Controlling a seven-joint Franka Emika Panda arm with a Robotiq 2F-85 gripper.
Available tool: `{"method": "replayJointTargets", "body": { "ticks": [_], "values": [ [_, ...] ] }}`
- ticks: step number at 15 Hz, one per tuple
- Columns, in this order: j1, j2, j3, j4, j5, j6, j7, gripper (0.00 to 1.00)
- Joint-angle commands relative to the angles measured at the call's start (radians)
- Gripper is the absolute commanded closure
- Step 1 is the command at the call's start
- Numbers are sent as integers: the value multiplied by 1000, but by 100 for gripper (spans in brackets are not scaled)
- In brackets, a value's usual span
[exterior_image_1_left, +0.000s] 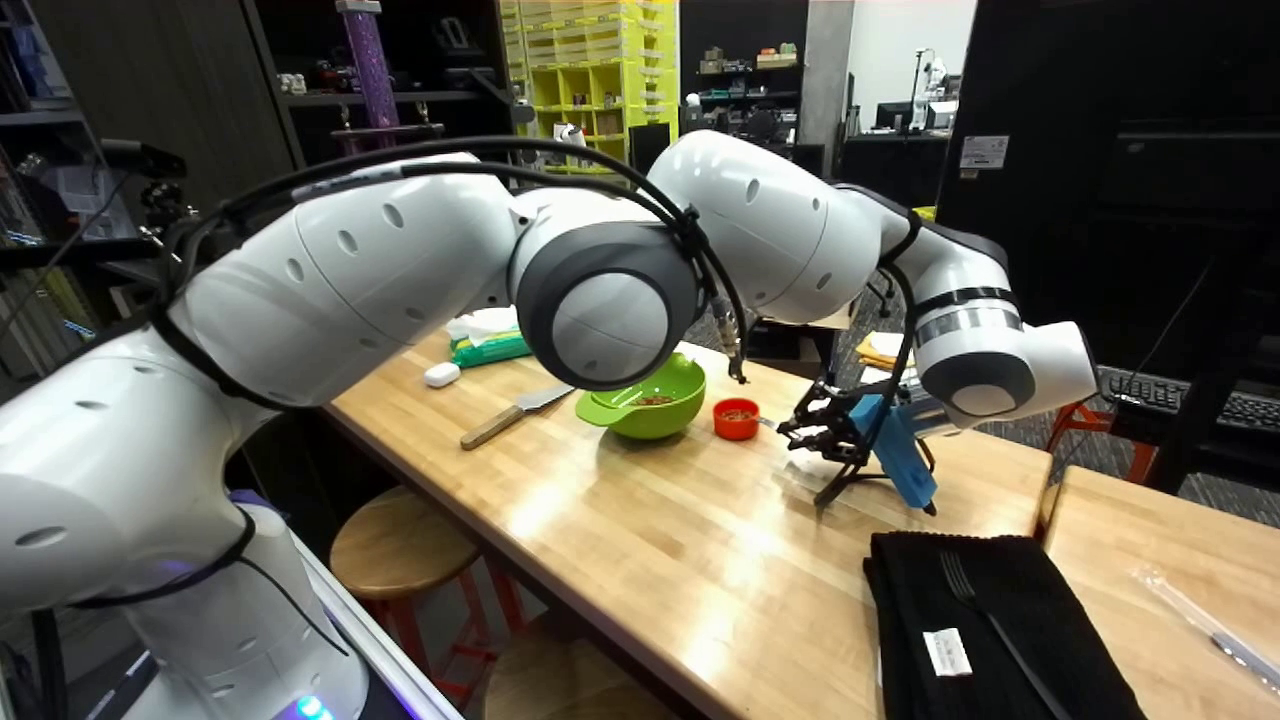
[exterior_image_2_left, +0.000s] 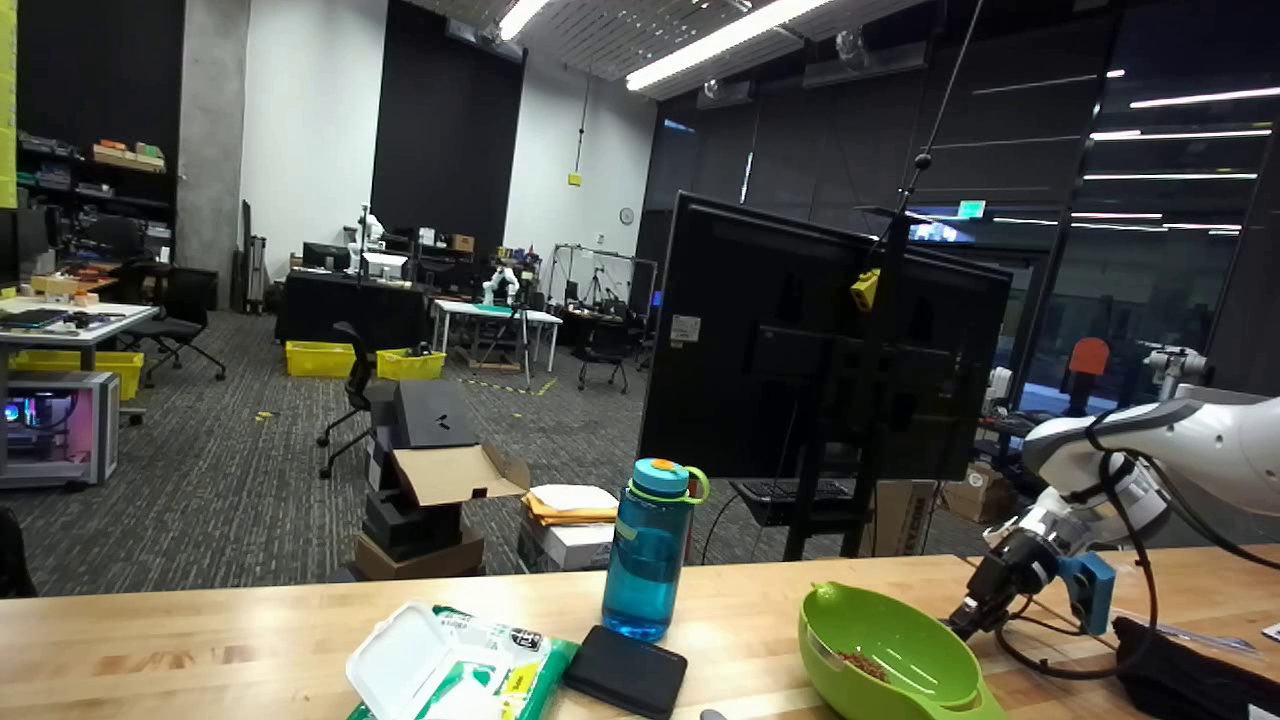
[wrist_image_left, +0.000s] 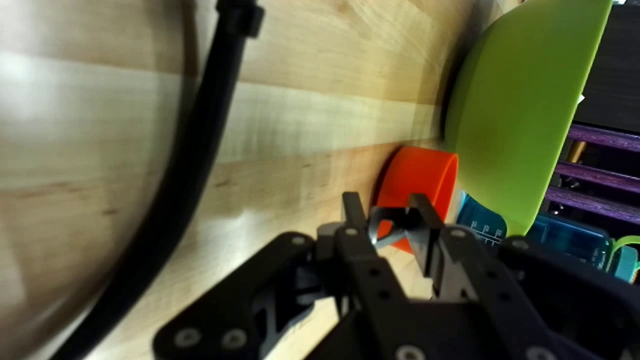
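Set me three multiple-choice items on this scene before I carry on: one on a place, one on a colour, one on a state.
1. Where is the red cup?
A) On a stool
B) On the table, between the bowl and the jaws
C) On the black cloth

2. What colour is the bowl?
A) Green
B) White
C) Purple

3. What state is the red cup in?
A) Tipped on its side
B) Upright and empty
C) Upright, with brown bits inside

1: B, since an exterior view shows it on the wooden top, with the bowl to one side and the jaws to the other.
2: A, since all three views show it green.
3: C, since in an exterior view its mouth faces up and the brown bits show within.
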Motion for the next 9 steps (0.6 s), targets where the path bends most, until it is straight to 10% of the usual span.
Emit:
{"method": "replayJointTargets", "body": {
  "ticks": [1, 9],
  "values": [
    [-4, -1, 10, -12, 18, 9, -12, 93],
    [2, -20, 19, -35, 14, -1, -20, 93]
  ]
}}
